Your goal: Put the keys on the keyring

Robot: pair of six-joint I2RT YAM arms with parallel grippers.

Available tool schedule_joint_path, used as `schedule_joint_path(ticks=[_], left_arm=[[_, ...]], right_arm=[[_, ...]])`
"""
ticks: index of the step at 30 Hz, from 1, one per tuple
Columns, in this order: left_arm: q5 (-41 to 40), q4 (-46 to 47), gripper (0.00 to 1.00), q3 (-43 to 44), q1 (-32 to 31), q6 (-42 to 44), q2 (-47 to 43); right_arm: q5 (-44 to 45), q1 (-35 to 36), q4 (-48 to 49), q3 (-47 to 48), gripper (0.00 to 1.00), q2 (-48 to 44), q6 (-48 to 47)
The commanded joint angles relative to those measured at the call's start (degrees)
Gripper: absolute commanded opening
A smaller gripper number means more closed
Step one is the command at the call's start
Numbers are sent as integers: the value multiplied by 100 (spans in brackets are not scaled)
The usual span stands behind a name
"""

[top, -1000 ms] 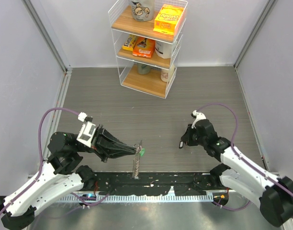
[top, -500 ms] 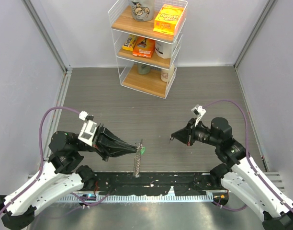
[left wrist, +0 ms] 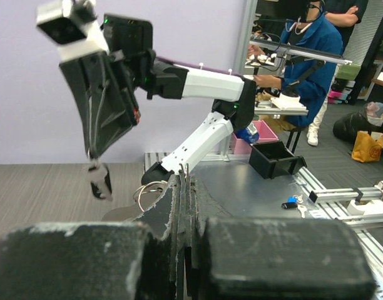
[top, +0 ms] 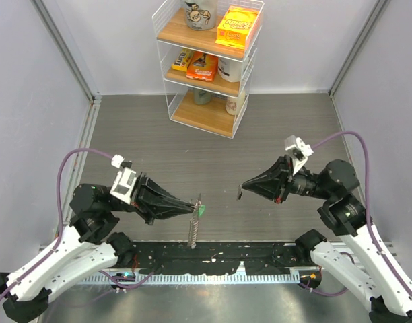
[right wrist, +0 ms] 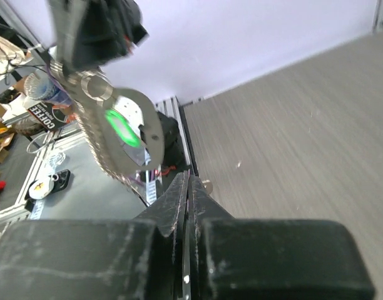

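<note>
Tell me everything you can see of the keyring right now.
The keyring is a short grey-brown metal chain with a bright green piece at its upper end. In the right wrist view that end looks like a silvery disc with a green spot, beside a wire ring. It hangs down, pinched at the top by the shut left tool.

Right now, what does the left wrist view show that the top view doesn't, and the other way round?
Only the left wrist: a person in blue and a black bin in the background. Only the top: the shelf, and the keyring with its green piece hanging from the left jaws. Both: the right jaws shut on a key, facing the left jaws.
</note>
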Motion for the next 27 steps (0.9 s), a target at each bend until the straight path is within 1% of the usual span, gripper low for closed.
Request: schedule_joint_path(ticks=[1, 4, 7, 10, 11, 13, 14, 15, 16, 18, 22, 27], left_arm=[[10, 557, 0, 19, -2, -146, 60], [10, 635, 0, 1, -2, -199, 69], [80, 776, 0, -25, -2, -278, 121], [229, 943, 0, -17, -2, -392, 200], [291, 961, 0, 1, -2, -410, 244], [423, 987, 0, 36, -2, -463, 306], [484, 1040, 0, 45, -2, -480, 324], [529, 1066, 0, 53, -2, -515, 350], [581, 1110, 0, 62, -2, -550, 359], [713, 1233, 0, 71, -2, -673, 411], [889, 1523, 0, 54, -2, -876, 473], [1056, 1857, 0, 36, -20, -1139, 552]], right_arm=[[-295, 44, 453, 661, 5, 78, -279], [-313, 150, 584, 898, 5, 210, -314], [-269, 447, 760, 1074, 5, 359, -489], [55, 922, 199, 1452, 6, 605, -1260], [152, 1228, -63, 1653, 5, 658, -1481], [416, 1624, -485, 1943, 5, 930, -2166], [521, 1853, -557, 2023, 5, 983, -2230], [575, 1934, -584, 2102, 5, 1027, -2561], [610, 2082, -567, 2121, 5, 1045, -2643], [610, 2241, -575, 2208, 5, 1098, -2889], [593, 2435, -970, 2586, 5, 1370, -3433], [619, 2672, -1147, 2815, 6, 1555, -3821]])
